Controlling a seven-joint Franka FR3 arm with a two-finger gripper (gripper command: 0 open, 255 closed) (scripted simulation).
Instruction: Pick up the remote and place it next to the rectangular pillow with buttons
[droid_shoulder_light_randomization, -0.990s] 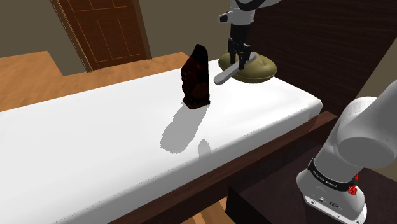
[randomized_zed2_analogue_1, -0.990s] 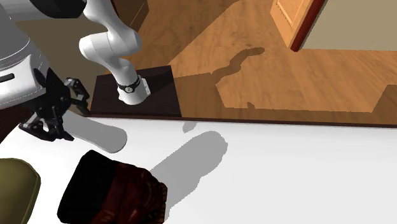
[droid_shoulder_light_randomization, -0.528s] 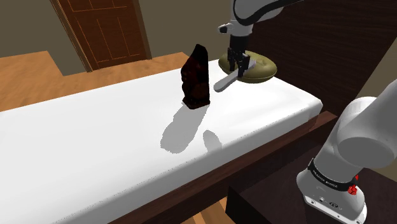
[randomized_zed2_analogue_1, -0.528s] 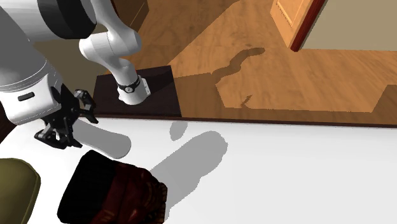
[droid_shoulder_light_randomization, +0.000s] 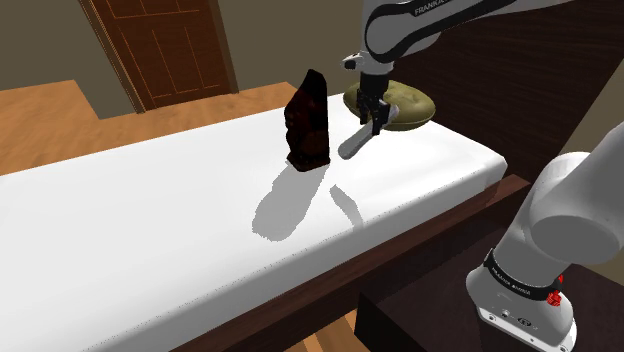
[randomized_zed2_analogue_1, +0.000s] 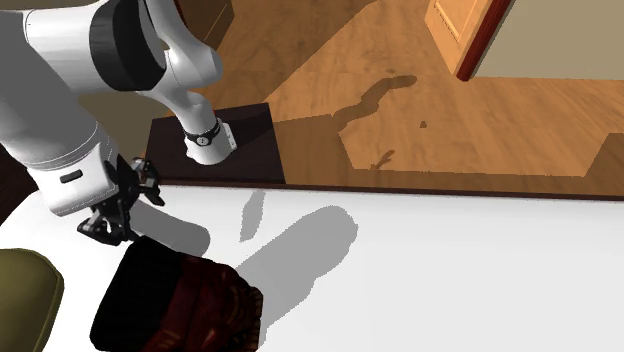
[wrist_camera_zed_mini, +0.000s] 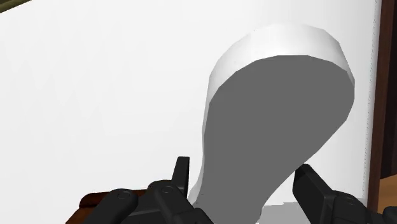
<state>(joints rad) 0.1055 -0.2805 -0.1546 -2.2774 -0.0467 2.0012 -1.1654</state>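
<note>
Fingers (wrist_camera_zed_mini: 182, 173): closed on the near end of the remote (wrist_camera_zed_mini: 273, 127), one black finger pressed to each long side; nothing else is in the grip.
Remote: pale, plain and long, carried in the air just beside the pillow (droid_shoulder_light_randomization: 309, 120) and apart from it, on the side facing the olive cushion (droid_shoulder_light_randomization: 402, 106).
Long axis: runs straight out from the fingers and slants down, with the rounded free end lowest and aimed at the bed (droid_shoulder_light_randomization: 150, 230) near the pillow's foot.
Pillow: dark red-brown, standing on edge on the white bed; its buttons cannot be made out.
Gap: the second exterior view shows the remote (randomized_zed2_analogue_1: 178, 231) crossing close above the pillow's (randomized_zed2_analogue_1: 180, 305) upper corner, with its shadow on the sheet off to one side, a sign of height left to lose.
Step, as judged: carry nearly done, set-down not yet made.
Next move calls for: a short descent, laying the long side flat alongside the pillow.
Risk: a nudge could topple the upright pillow.
</note>
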